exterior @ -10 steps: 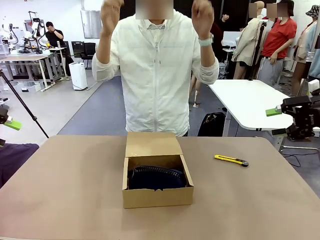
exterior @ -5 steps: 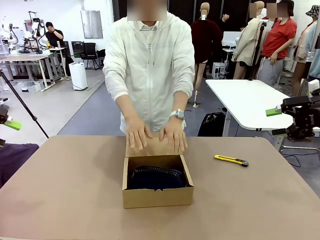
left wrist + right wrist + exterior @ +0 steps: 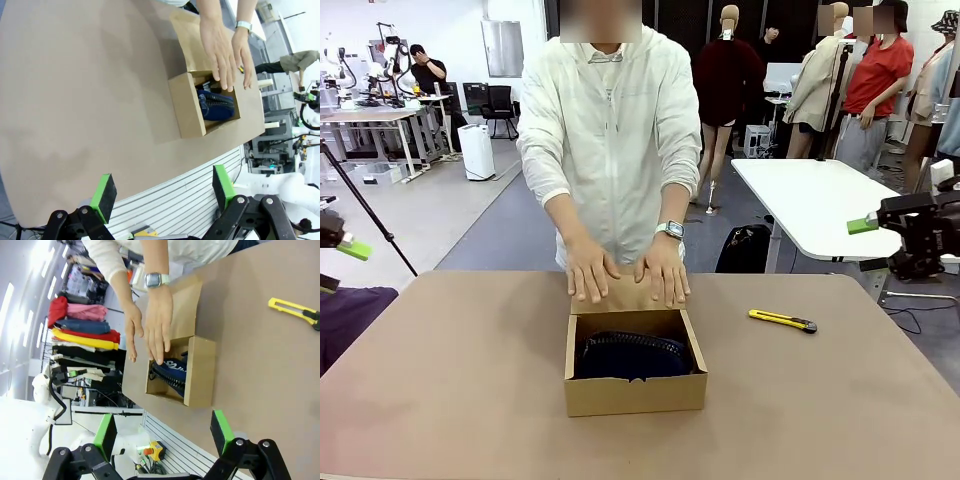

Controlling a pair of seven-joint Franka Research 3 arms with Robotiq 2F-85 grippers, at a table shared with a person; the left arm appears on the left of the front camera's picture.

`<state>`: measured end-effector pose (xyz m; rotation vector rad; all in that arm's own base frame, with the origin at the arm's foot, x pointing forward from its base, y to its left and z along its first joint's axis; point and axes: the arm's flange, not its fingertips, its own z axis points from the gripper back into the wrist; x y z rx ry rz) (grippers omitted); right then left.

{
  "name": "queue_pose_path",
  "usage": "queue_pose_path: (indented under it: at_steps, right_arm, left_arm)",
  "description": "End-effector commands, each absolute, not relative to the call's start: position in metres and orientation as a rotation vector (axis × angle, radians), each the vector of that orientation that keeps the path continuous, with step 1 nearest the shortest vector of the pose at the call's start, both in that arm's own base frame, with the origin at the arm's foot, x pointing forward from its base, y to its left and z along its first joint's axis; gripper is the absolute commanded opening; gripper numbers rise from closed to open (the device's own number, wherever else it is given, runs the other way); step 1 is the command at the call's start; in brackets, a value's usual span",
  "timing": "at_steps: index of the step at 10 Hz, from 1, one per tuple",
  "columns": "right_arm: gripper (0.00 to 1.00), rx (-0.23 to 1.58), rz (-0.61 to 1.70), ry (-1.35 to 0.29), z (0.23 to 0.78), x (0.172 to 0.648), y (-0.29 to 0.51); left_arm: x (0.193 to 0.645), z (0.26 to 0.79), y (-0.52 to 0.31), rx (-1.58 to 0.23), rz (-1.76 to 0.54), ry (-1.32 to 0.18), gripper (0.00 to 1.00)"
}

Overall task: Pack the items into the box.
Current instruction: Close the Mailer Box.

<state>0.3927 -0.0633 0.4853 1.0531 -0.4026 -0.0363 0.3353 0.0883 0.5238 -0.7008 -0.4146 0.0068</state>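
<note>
The brown cardboard box (image 3: pixel 634 375) stands open at the table's middle, also seen as the box (image 3: pixel 189 104) and the box (image 3: pixel 199 372). The navy ribbed pouch (image 3: pixel 634 355) lies inside it; the pouch (image 3: pixel 217 103) and pouch (image 3: pixel 172 372) show there too. The stapler is out of view. A person's two hands (image 3: pixel 628 272) hover just above the box. My left gripper (image 3: pixel 162 187) is open, well off the table's side. My right gripper (image 3: pixel 162 432) is open too, off the other side, also seen as the right gripper (image 3: pixel 910 240) at the right edge.
A yellow utility knife (image 3: pixel 783 320) lies on the table right of the box, also the knife (image 3: pixel 295 311). The tan tabletop (image 3: pixel 470 380) is bare to the left of the box. A purple cloth (image 3: pixel 345 315) sits at the left edge.
The person's hands came down from head height to just above the box and now hover there. Both arms have held still.
</note>
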Motion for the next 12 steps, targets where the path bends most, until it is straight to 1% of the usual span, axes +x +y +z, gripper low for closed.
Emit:
queue_pose_path:
  at_steps: [1, 2, 3, 4, 5, 6, 7, 10, 11, 12]
  right_arm:
    - [1.00, 0.955, 0.054, -0.279, 0.486, 0.446, -0.014]
    - [1.00, 0.902, 0.106, -0.193, 0.468, 0.481, 0.025]
    - [1.00, 0.858, 0.117, -0.159, 0.446, 0.513, 0.059]
    - [1.00, 0.824, 0.133, -0.162, 0.420, 0.537, 0.089]
    - [1.00, 0.827, 0.172, -0.130, 0.402, 0.544, 0.110]
    - [1.00, 0.838, 0.201, -0.156, 0.400, 0.544, 0.115]
    - [1.00, 0.867, 0.169, -0.151, 0.402, 0.521, 0.117]
    - [1.00, 0.867, 0.169, -0.151, 0.402, 0.521, 0.117]
    - [1.00, 0.855, 0.178, -0.147, 0.394, 0.533, 0.121]
    - [1.00, 0.844, 0.117, -0.146, 0.385, 0.555, 0.127]
  left_arm:
    - [0.391, 0.513, 0.054, -0.694, 0.052, -0.431, 1.00]
    - [0.423, 0.493, 0.029, -0.698, 0.126, -0.434, 1.00]
    - [0.447, 0.469, 0.012, -0.671, 0.218, -0.481, 1.00]
    - [0.463, 0.437, 0.002, -0.733, 0.291, -0.501, 1.00]
    - [0.466, 0.418, 0.001, -0.797, 0.307, -0.462, 1.00]
    - [0.464, 0.412, 0.000, -0.844, 0.330, -0.490, 1.00]
    - [0.451, 0.429, -0.004, -0.704, 0.284, -0.444, 1.00]
    - [0.451, 0.429, -0.004, -0.704, 0.284, -0.444, 1.00]
    - [0.451, 0.429, -0.004, -0.704, 0.284, -0.444, 1.00]
    - [0.457, 0.425, -0.005, -0.706, 0.282, -0.461, 1.00]
